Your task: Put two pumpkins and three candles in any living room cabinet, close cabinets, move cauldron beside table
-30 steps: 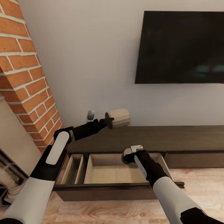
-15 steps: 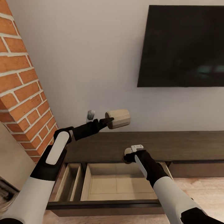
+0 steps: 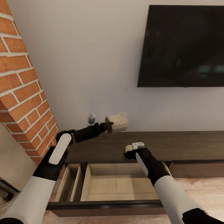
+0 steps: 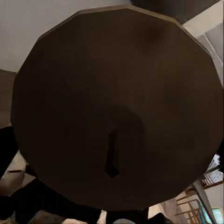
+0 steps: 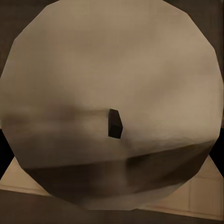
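Observation:
In the head view my left gripper [image 3: 109,126] is shut on a cream candle [image 3: 118,122], held on its side above the back of the dark-brown cabinet [image 3: 186,143]. My right gripper [image 3: 128,150] is shut on a second candle [image 3: 127,149], mostly hidden behind the wrist, over the cabinet's front edge just above the open drawer [image 3: 118,186]. The left wrist view looks straight at the shaded round top of its candle [image 4: 116,84] with the wick nub. Seen from the right wrist, the other candle [image 5: 112,70] shows its top and wick, with tan drawer floor behind it. No pumpkins or cauldron are in view.
A brick chimney [image 3: 21,93] rises at the left. A black TV [image 3: 183,46] hangs on the white wall at the right. A narrow side compartment [image 3: 70,180] lies beside the drawer's wide tan compartment. Wood floor [image 3: 202,193] runs in front of the cabinet.
The head camera shifted, so the whole view moved. The left gripper's candle has dropped slightly toward the cabinet top. The right gripper edged up and back from over the drawer.

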Motion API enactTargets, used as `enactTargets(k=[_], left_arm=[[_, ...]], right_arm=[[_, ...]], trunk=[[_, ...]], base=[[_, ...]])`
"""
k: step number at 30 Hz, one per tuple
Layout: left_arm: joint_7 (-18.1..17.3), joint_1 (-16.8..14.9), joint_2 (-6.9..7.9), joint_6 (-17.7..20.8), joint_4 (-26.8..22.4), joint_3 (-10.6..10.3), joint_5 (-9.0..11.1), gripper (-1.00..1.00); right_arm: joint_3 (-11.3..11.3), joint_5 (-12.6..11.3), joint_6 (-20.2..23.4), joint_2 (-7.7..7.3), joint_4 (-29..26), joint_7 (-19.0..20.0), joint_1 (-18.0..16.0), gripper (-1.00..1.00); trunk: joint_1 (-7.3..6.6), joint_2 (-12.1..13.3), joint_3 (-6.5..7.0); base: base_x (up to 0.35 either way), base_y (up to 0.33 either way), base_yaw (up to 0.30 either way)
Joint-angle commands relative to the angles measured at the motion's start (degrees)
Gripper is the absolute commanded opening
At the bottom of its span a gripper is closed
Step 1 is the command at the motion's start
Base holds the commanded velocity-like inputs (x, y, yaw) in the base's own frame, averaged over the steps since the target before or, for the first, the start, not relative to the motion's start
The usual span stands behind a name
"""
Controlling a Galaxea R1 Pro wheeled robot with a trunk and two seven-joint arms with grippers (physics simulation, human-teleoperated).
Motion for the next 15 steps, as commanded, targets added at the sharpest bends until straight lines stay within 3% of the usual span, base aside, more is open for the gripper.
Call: enactTargets(k=[1,4,7,11,15], left_arm=[[-0.18,-0.02,0.21,0.04,1.01,-0.24,-0.4,-1.0],[-0.33,-0.03,2.26,0.36,1.98,-0.75,-4.5,-1.0],[-0.31,0.02,4.03,0.78,1.81,-0.81,-6.18,-1.0],[-0.27,0.29,5.28,1.67,1.65,-0.81,-6.65,-1.0],[-0.18,1.13,6.4,5.1,0.49,-0.81,-6.76,-1.0]], right_arm=[[-0.01,0.02,0.04,-0.03,-0.07,0.02,-0.03,-1.0],[0.02,0.23,1.15,-0.05,-0.16,-0.06,-0.07,-1.0],[0.04,0.37,5.21,-0.05,-0.52,-0.11,-0.08,-1.0],[0.23,0.41,7.66,-0.05,-2.58,-0.14,-0.08,-1.0],[0.3,0.2,8.87,-0.1,-3.25,-0.21,-0.08,-1.0]], trunk=[[0.0,0.0,0.0],[0.0,0.0,0.0],[0.0,0.0,0.0],[0.0,0.0,0.0],[0.0,0.0,0.0]], base=[[0.0,0.0,0.0],[0.0,0.0,0.0],[0.0,0.0,0.0],[0.0,0.0,0.0],[0.0,0.0,0.0]])
